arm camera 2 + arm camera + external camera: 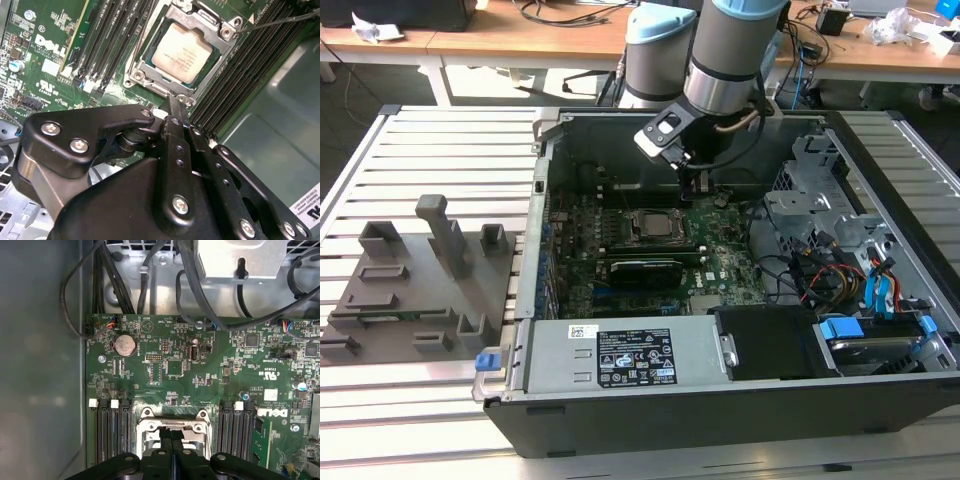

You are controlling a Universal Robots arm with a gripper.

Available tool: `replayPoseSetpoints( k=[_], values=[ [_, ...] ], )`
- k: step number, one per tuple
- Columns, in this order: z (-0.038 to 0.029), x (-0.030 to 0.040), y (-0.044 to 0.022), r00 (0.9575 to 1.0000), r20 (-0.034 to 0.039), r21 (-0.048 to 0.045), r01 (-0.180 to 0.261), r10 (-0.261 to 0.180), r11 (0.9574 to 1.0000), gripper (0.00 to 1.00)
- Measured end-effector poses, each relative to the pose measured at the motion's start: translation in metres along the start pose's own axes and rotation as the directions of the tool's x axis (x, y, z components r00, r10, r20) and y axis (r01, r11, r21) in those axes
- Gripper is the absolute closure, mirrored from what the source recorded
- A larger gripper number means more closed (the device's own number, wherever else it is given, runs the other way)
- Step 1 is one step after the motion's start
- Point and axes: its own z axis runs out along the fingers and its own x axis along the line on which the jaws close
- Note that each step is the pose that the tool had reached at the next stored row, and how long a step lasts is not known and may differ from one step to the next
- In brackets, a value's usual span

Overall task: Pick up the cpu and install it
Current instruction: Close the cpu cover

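The cpu (181, 52), a flat square chip with a silvery pinkish top, lies in the metal-framed socket (145, 65) on the green motherboard, and it shows as a small pale square (653, 224) in the exterior view. My gripper (173, 101) hangs inside the computer case just beside the socket, its fingers (166, 440) pressed together with nothing between them. Its tip points at the edge of the socket's metal frame (172, 426). In the exterior view the gripper (692, 186) sits slightly to the exterior view's right of the socket.
Memory slots (109, 432) flank the socket on both sides. A coin battery (124, 344) and black cables (195, 290) lie beyond it. The drive cage (830, 200) and power supply (620, 355) border the board. Grey fixture blocks (410, 280) stand on the slatted table (450, 130).
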Motion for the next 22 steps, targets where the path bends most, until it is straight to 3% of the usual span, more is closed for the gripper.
replayPoseSetpoints(
  k=[11, 17, 19, 20, 22],
  values=[
    [0.0046, 0.0002, -0.0162, 1.0000, -0.0002, 0.0000, 0.000, 0.000, 1.0000, 0.89],
    [0.0133, 0.0001, -0.0174, 1.0000, -0.0001, 0.0000, 0.000, 0.000, 1.0000, 0.89],
    [0.0197, -0.0001, -0.0175, 1.0000, -0.0001, 0.0000, 0.000, 0.000, 1.0000, 0.89],
    [0.0259, -0.0003, -0.0175, 1.0000, -0.0001, 0.0000, 0.000, 0.000, 1.0000, 0.89],
    [0.0275, -0.0003, -0.0177, 1.0000, -0.0001, 0.0000, 0.000, 0.000, 1.0000, 0.89]
  ],
)
